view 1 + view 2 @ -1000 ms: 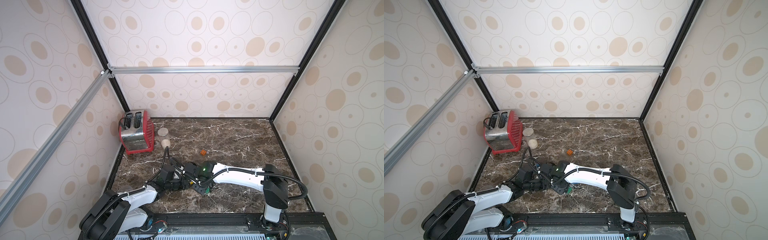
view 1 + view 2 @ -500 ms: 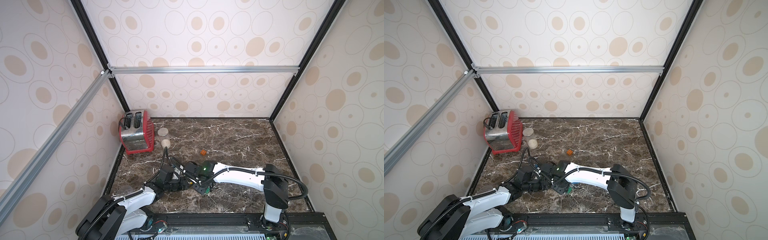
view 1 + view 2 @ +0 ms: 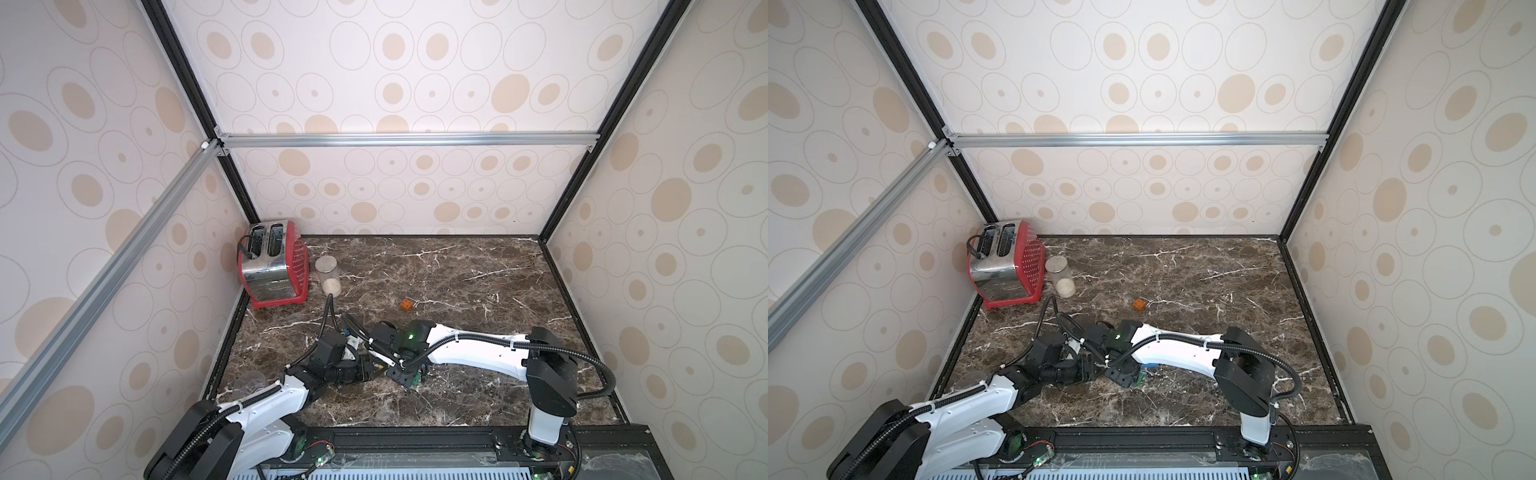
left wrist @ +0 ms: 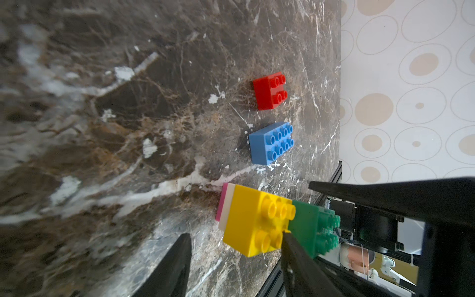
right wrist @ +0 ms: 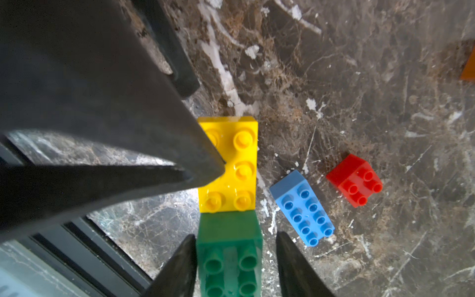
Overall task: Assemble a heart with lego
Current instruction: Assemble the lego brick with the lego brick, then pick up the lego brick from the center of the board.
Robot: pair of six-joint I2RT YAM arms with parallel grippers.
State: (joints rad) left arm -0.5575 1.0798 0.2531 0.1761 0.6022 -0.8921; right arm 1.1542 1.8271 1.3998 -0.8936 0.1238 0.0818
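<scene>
Loosening R fingers [image 5: 177,267] round green brick [image 5: 228,239] (gap now).

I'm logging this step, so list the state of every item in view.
left gripper, jaws open, one tip on the yellow brick
right gripper, jaws open astride the green brick
heart, unfinished: pink, white, yellow, green joined
blue brick, loose, studs up
red brick, loose, studs up
orange brick, loose, apart from the others
toaster, upright, nothing in its slots showing

Yellow brick [image 5: 241,164] glossy plastic; tabletop [image 3: 457,270] polished marble-look (white-veined); toaster [image 3: 266,276] shiny, probably metal.
</scene>
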